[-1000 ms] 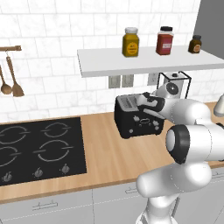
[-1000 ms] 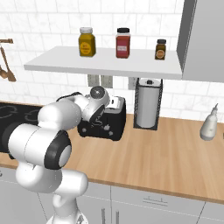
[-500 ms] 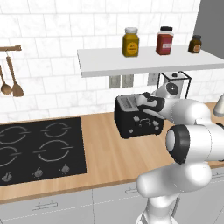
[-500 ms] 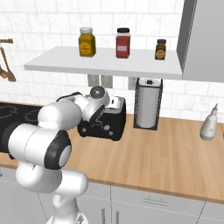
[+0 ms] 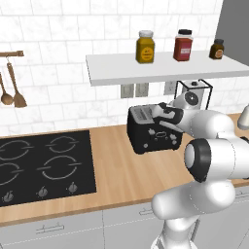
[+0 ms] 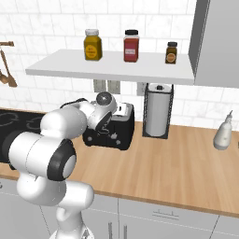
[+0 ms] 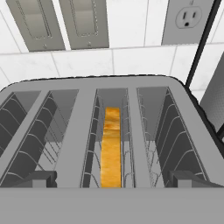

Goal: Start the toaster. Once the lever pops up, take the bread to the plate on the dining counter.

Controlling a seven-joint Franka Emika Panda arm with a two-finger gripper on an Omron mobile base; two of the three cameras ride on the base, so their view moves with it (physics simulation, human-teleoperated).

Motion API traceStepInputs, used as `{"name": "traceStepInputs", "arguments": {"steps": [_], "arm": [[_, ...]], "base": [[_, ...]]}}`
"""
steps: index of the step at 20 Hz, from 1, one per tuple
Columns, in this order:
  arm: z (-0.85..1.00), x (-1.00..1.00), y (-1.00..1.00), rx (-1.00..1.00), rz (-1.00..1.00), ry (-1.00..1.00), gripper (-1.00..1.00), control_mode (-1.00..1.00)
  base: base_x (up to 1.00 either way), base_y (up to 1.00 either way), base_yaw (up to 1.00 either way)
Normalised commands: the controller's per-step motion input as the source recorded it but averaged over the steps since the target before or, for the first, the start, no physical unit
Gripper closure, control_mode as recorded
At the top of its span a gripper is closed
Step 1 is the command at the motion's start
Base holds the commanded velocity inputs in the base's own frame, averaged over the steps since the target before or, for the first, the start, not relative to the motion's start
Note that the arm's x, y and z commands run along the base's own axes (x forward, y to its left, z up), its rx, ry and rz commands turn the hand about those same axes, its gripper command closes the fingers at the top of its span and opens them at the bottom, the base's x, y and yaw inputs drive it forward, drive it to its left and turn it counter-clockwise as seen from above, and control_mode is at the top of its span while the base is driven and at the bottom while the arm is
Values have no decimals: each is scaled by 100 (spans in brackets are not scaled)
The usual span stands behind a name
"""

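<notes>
So the toaster (image 5: 154, 129) sits on the wood worktop (image 5: 121, 170) close to the tiled back wall, under a white shelf (image 5: 160, 70) with 3 jars (image 5: 145, 47) on it. That shelf hangs right over the spot, so headroom above is limited. A paper towel holder (image 6: 157, 110) stands just beside the toaster on its right, and the black hob (image 5: 44, 165) is off to the left with bare wood between. Farther right on the counter there's a pale bottle (image 6: 222, 133), well apart from everything.

The gripper (image 5: 163, 113) hovers directly over the toaster's top, tips at the near edge of the slots. From the hand view the 2 fingertips (image 7: 37, 178) sit wide apart, nothing between them, straddling the slot that holds the bread (image 7: 110, 148). The bread is down inside that slot, only its tan top edge showing. The front of the worktop is open.
</notes>
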Motion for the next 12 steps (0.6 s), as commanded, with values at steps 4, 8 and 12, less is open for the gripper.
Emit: {"name": "traceStepInputs", "arguments": {"steps": [4, 8, 12], "arm": [[0, 0, 0, 0, 0, 0, -100, -100], [0, 0, 0, 0, 0, 0, -100, -100], [0, 0, 0, 0, 0, 0, -100, -100]], "base": [[0, 0, 0], [0, 0, 0], [0, 0, 0]]}}
